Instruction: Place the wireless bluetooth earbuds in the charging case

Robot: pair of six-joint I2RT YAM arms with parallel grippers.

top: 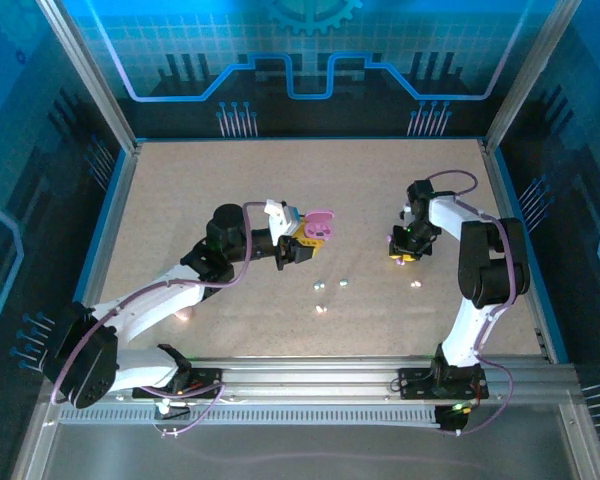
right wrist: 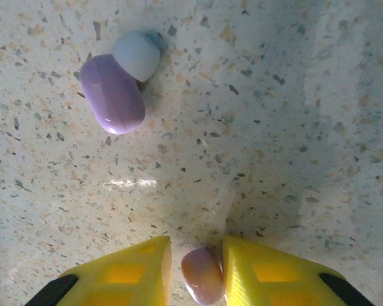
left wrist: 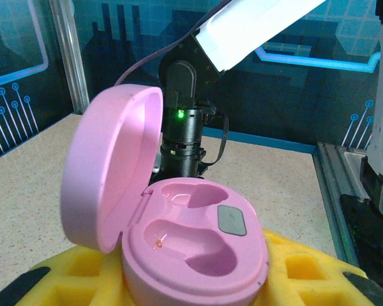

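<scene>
Gripping the charging case (left wrist: 198, 236), the left gripper (top: 302, 243) is clenched on the base of the case, with its yellow fingers (left wrist: 70, 280) pressed against both lower sides. In the top view the case is near the middle of the bench (top: 230, 180), slightly to the left and just beyond the gripper's tip. The case is pink and pebble-shaped. Its lid (left wrist: 108, 166) is hinged open and stands nearly upright on the left side of the base. Both moulded wells in the base are bare, and a small grey pad sits between them towards the right.

The right gripper (top: 404, 252) is on the right half of the bench, pointing down at the surface. In the right wrist view a first earbud (right wrist: 203, 275), pinkish and rounded, lies on the bench between the two yellow fingers. It touches the right-hand finger, and a thin gap shows at the other. No firm grip is made yet.

A second earbud (right wrist: 113, 95), lilac with a pale rounded tip, lies on the bench well apart from the fingers, farther out and to the left in that view.

Loose earbuds (top: 320, 285) appear in the top view as tiny pinkish bits on the bench by the right gripper's fingers.
</scene>
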